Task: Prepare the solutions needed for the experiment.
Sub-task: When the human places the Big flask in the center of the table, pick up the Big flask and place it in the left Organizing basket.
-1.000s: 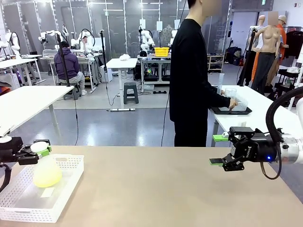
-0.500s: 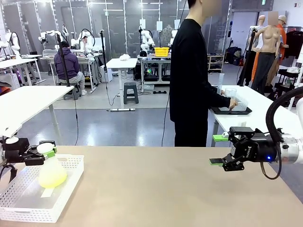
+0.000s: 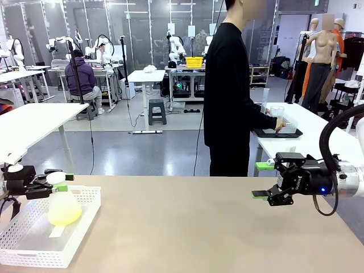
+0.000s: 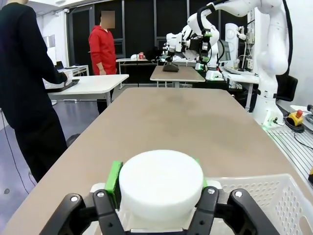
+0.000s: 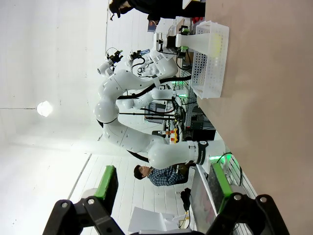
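Front view: the left gripper [image 3: 57, 182] sits at the lower left of the frame, its fingers pinching the white-capped neck of a conical flask [image 3: 63, 207]. The flask is upright, with its base inside a white perforated basket [image 3: 85, 224] resting on the tan table [image 3: 193, 227]. A pale yellow-green solution [image 3: 64, 215] fills the lower body of the flask.

Left wrist view confirms the hold: green pads [image 4: 114, 177] press against both sides of the round white cap [image 4: 161, 183] at lower centre, with the basket rim at lower right.

At the right of the front view, the right gripper [image 3: 261, 180] hangs above the table, fingers spread and holding nothing; the right wrist view shows its green pads [image 5: 105, 182] well apart.

A person [image 3: 230, 91] in black stands at upper centre, one hand on a dark tray [image 3: 277, 133] on a side table.
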`<state>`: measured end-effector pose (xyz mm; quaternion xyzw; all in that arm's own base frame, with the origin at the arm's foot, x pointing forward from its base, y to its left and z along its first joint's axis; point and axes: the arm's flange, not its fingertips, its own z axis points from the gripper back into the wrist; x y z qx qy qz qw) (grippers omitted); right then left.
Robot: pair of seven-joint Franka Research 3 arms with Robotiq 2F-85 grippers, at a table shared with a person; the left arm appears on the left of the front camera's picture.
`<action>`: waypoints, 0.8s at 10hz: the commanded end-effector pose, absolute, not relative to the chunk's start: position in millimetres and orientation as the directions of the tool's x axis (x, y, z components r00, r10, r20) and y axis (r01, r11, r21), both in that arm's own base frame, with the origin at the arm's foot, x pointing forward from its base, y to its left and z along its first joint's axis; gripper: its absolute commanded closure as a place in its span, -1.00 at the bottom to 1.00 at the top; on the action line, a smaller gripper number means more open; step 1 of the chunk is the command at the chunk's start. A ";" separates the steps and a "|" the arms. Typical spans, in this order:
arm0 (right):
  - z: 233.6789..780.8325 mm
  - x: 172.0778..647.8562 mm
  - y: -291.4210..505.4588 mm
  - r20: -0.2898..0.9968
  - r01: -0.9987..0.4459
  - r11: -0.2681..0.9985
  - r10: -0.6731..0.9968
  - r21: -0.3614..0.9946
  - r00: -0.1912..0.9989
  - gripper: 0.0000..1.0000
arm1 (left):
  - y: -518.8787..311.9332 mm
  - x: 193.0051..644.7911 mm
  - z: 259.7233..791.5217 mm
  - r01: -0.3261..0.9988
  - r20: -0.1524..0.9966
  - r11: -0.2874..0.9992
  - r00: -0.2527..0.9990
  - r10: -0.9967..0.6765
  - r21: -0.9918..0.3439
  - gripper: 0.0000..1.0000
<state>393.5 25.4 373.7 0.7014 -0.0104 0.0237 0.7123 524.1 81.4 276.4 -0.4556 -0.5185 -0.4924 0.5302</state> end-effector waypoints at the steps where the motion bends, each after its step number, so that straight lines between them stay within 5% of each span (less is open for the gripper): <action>1: 374.5 392.6 25.5 0.061 -0.061 0.007 0.018 0.998 0.998 -0.89 | 86.5 529.9 275.6 0.993 0.997 0.119 0.006 -0.077 0.004 -0.76; 2: 374.5 392.6 25.5 0.061 -0.061 0.007 0.018 0.998 0.998 -0.89 | 91.0 527.7 275.5 0.992 0.997 0.128 0.013 -0.082 -0.002 -1.00; 8: 374.5 392.6 25.5 0.061 -0.061 0.007 0.018 0.998 0.998 -0.89 | 94.0 523.7 273.9 0.991 0.997 0.135 0.009 -0.071 0.000 -1.00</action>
